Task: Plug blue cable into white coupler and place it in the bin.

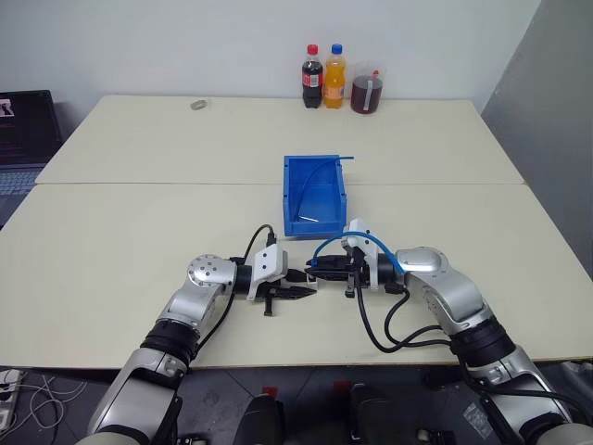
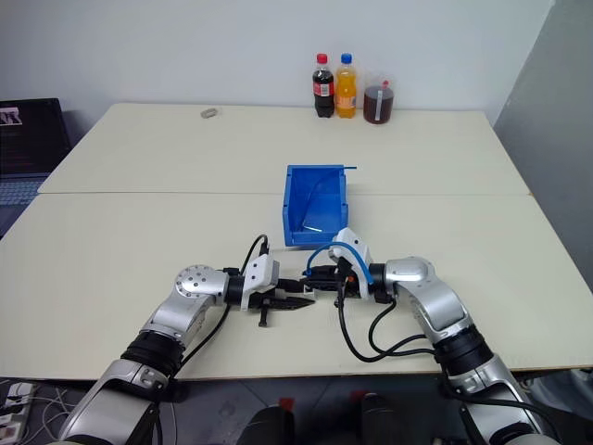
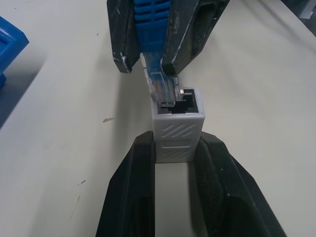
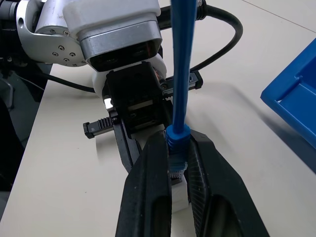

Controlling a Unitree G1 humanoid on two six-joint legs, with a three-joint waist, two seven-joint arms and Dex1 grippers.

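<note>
Tabletop (image 1: pixel 139 241): our left gripper (image 3: pixel 177 163) clamps coupler (image 3: pixel 177 129); right gripper (image 4: pixel 178 173) pinches cable (image 4: pixel 180 74); plug (image 3: pixel 162 91) sits toward eleven o'clock, may jam.

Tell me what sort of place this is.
Probably an office or lab room used as a test space: two plain cream tables pushed together against a bare white wall, a laptop at the side, and drink bottles at the back.

left gripper (image 3: pixel 174 148) clamped, right gripper (image 4: pixel 177 163) clamped, tips meeting
</note>
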